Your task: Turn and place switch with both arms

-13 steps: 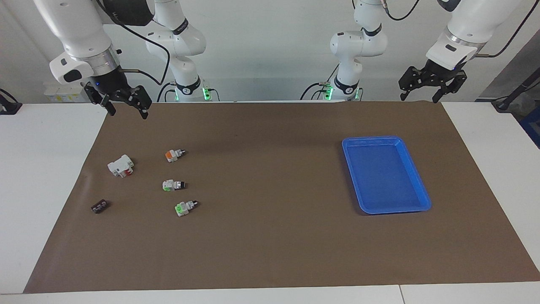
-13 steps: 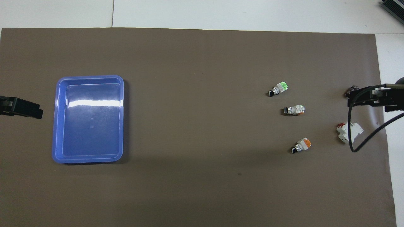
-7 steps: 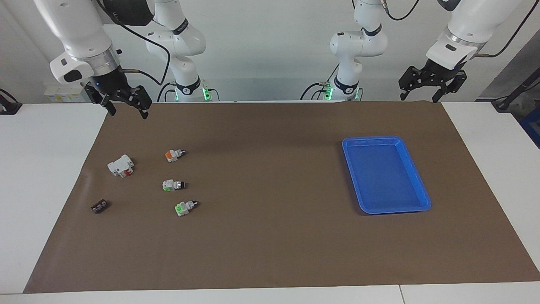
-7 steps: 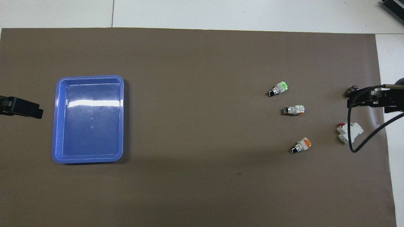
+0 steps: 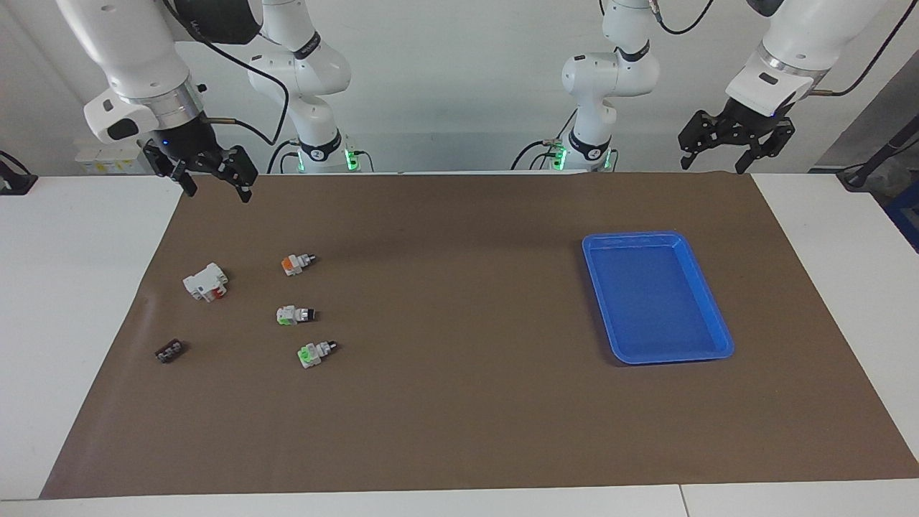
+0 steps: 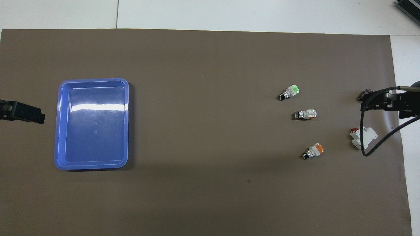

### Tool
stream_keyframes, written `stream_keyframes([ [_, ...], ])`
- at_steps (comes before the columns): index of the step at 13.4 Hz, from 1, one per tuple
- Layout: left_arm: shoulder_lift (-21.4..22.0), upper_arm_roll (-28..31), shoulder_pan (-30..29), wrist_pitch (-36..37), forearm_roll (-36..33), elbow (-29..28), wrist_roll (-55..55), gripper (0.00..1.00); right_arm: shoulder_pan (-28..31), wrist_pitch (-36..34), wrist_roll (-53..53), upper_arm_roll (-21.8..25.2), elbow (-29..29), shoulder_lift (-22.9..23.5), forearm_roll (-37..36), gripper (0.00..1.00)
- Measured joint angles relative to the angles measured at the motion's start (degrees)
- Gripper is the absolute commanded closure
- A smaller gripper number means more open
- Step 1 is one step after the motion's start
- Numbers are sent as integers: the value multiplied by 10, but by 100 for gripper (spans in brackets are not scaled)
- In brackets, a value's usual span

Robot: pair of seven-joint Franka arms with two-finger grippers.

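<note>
On the brown mat [image 5: 459, 402], toward the right arm's end of the table, we saw the switch [image 5: 296, 263] lying on its side. It was the one with the orange block, and of the three small switches it was the nearest to the robots. In the facing view its long axis ran from about 8 o'clock to 2 o'clock: the orange block was at the 8 o'clock end and the black-and-silver knob pointed to about 2 o'clock, that is, a little toward the robots and toward the left arm's end of the table. In the overhead view [image 6: 314, 151] the same knob pointed to about 8 o'clock.

The right gripper [image 5: 212, 178] hung in the air over the mat at the right arm's end, with its fingers spread and nothing between them. From this gripper, in the facing view, the switch lay at about 4 o'clock, well apart from it and not touched. The left gripper [image 5: 721, 154] hung over the mat at the left arm's end, also spread and empty, and the switch was far from it, at about 8 o'clock.

Near the switch we saw two switches with green blocks [image 5: 294, 315] [image 5: 314, 352], both farther from the robots, a white block with a red part [image 5: 206, 281] beside it at about 8 o'clock, and a small dark part [image 5: 169, 351]. The blue tray [image 5: 720, 337] stood toward the left arm's end.
</note>
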State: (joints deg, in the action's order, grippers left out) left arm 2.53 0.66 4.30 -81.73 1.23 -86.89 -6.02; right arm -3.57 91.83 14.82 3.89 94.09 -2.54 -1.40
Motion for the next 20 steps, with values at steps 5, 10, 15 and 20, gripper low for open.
stream_keyframes([
  [5,0,1,0,1,1,0,1,0,-1,112,105,-1,102,-26,0,0],
  [10,0,1,0,2,1,0,1,0,-15,179,286,-3,228,-33,0,0],
  [15,0,1,0,2,1,0,2,0,-7,222,374,-2,310,-11,18,0],
  [20,0,0,0,4,1,-3,2,0,26,307,370,0,376,5,68,0],
])
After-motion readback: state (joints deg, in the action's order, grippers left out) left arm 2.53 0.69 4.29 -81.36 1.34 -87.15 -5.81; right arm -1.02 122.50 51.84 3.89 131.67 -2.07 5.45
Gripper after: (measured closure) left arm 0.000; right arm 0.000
